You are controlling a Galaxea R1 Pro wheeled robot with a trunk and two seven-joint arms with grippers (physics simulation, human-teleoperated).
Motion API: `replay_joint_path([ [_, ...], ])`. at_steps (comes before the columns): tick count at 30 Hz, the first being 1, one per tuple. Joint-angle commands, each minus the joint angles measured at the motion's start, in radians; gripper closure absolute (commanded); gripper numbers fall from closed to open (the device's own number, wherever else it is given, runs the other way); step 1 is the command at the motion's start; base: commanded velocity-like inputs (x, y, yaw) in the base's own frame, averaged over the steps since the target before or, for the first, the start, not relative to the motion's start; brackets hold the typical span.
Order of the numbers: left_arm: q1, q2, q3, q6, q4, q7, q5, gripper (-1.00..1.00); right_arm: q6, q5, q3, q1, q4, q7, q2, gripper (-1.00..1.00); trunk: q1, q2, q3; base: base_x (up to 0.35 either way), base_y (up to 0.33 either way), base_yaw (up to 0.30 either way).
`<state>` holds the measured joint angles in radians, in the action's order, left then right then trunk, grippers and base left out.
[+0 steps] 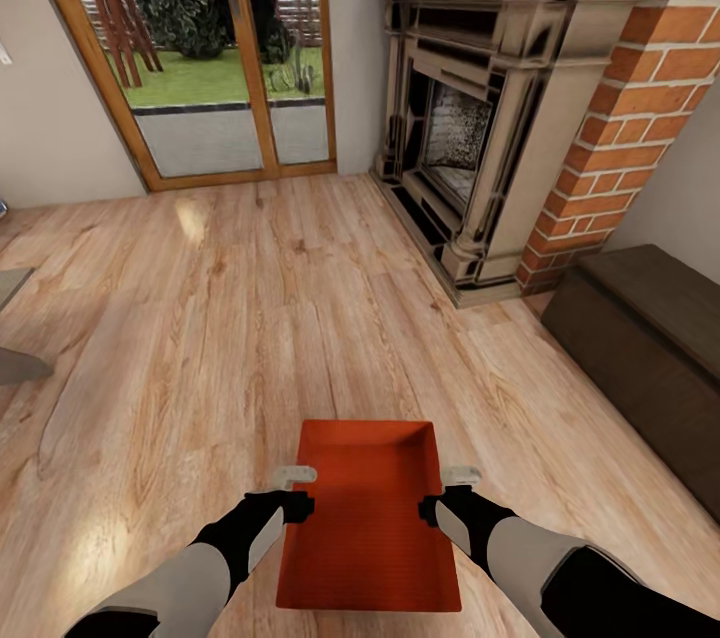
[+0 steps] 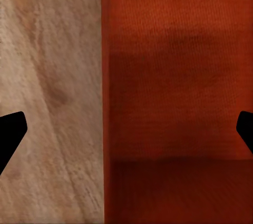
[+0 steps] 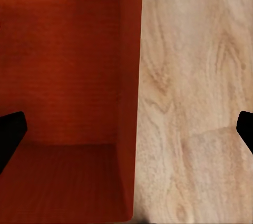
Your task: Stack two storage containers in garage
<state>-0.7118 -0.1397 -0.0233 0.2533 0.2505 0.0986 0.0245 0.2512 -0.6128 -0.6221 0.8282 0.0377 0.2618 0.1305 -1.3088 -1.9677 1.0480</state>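
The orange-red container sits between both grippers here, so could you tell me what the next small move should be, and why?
Probably close both grippers on the side walls. The container rests on the wood floor, the left gripper and right gripper are over its two long rims, and each wrist view shows a wall between spread fingertips, so neither has hold yet.

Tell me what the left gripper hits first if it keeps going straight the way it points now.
Most likely the side wall of the orange bin: the left gripper is open with its fingers straddling that wall's rim, wood floor on the outer side. Depth is unclear.
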Motion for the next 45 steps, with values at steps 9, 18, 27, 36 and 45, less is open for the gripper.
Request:
replay_joint_path([
  [9,0.0,0.002,0.0,0.005,0.003,0.004,0.002,-1.0,0.0,-0.007,-0.008,0.0,0.002,0.005,-0.001,-1.0,-0.034,-0.063,0.029,0.0,0.0,0.0],
  [18,0.0,0.012,0.0,0.003,0.006,0.096,0.005,-1.0,0.0,-0.007,-0.008,0.0,0.002,0.005,-0.001,-1.0,-0.05,-0.091,0.041,0.0,0.0,0.0],
  [27,0.0,0.011,-0.001,0.003,0.004,0.096,0.008,-1.0,0.0,-0.005,-0.008,0.0,0.002,0.005,-0.002,-1.0,-0.065,-0.119,0.054,0.0,0.0,0.0],
  [36,0.0,0.01,-0.001,0.004,0.004,0.095,0.008,-1.0,0.0,-0.004,-0.008,0.0,0.002,0.005,-0.002,-1.0,-0.1,-0.182,0.082,0.0,0.0,0.0],
  [45,0.0,0.011,-0.001,0.004,0.005,0.095,0.008,-1.0,0.0,-0.004,-0.008,0.0,0.002,0.005,-0.002,-1.0,-0.134,-0.245,0.11,0.0,0.0,0.0],
])
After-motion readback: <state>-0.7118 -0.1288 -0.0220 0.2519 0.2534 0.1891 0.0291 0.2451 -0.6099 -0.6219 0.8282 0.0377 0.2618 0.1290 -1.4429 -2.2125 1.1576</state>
